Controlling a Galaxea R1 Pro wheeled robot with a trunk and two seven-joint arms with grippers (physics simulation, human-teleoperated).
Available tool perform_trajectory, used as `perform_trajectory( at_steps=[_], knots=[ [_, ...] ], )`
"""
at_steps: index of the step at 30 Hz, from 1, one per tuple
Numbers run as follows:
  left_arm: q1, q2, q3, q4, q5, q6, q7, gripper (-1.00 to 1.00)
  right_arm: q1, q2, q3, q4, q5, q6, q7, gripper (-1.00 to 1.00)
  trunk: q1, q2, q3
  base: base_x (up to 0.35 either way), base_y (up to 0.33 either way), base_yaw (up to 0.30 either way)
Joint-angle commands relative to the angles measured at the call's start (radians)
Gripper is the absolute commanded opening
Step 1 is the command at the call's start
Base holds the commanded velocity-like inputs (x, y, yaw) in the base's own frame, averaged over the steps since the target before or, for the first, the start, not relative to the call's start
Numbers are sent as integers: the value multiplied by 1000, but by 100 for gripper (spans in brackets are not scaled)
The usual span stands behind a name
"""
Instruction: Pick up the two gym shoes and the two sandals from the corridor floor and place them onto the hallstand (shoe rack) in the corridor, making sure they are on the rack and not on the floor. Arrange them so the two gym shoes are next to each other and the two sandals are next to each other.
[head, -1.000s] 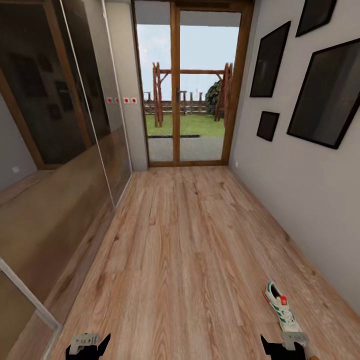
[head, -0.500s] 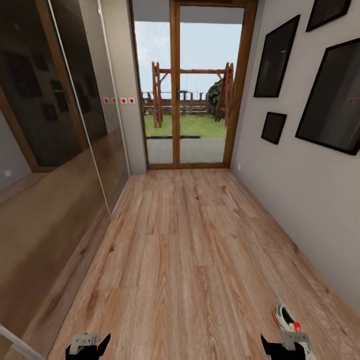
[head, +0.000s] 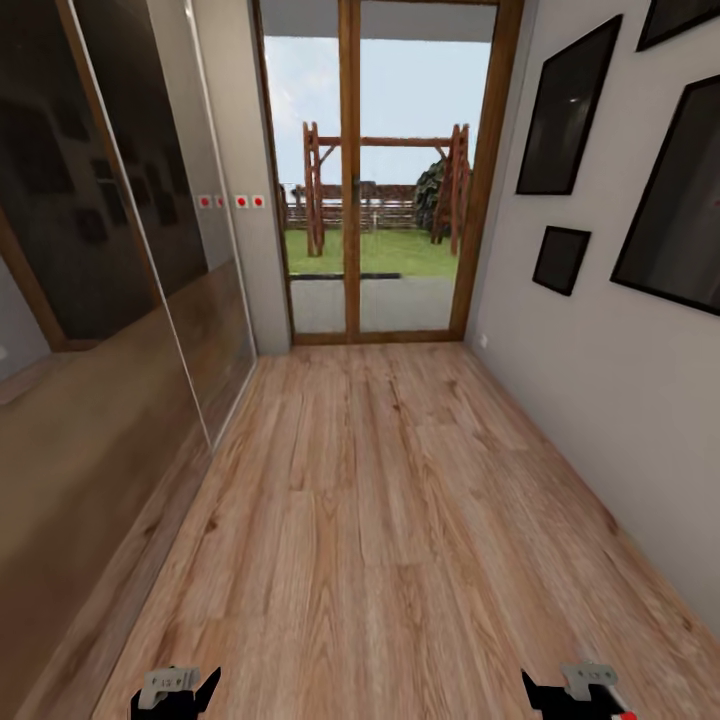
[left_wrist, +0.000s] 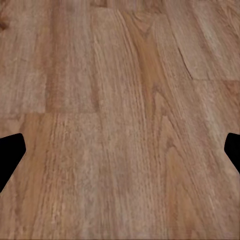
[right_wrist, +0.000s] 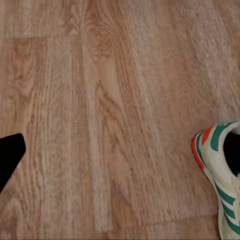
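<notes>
In transit down corridor, both hands empty.

Left hand (head: 178, 688) spread over bare light-brown wood-plank floor (head: 370, 500); right hand (head: 575, 688) spread too, white lace-up gym shoe with green stripes and red heel (right_wrist: 220, 175) on the floor just beside it. Shoe looks light, soft upper: I'd pinch the heel collar. Mirrored wardrobe (head: 110, 300) left, grey wall (head: 600, 400) right, open floor between.
</notes>
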Motion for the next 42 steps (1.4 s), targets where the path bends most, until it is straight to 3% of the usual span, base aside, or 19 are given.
perform_trajectory(
  at_steps=[1, 42],
  knots=[
    [-1, 0, 2, 1, 9, 1, -10, 100, -1, 0, 7, 1, -11, -3, 5, 100, 0, 0, -1, 337, 46, 0],
    [-1, 1, 2, 2, 8, 1, -10, 100, -1, 0, 7, 1, -11, -3, 8, 100, 0, 0, -1, 337, 80, 0]
  ],
)
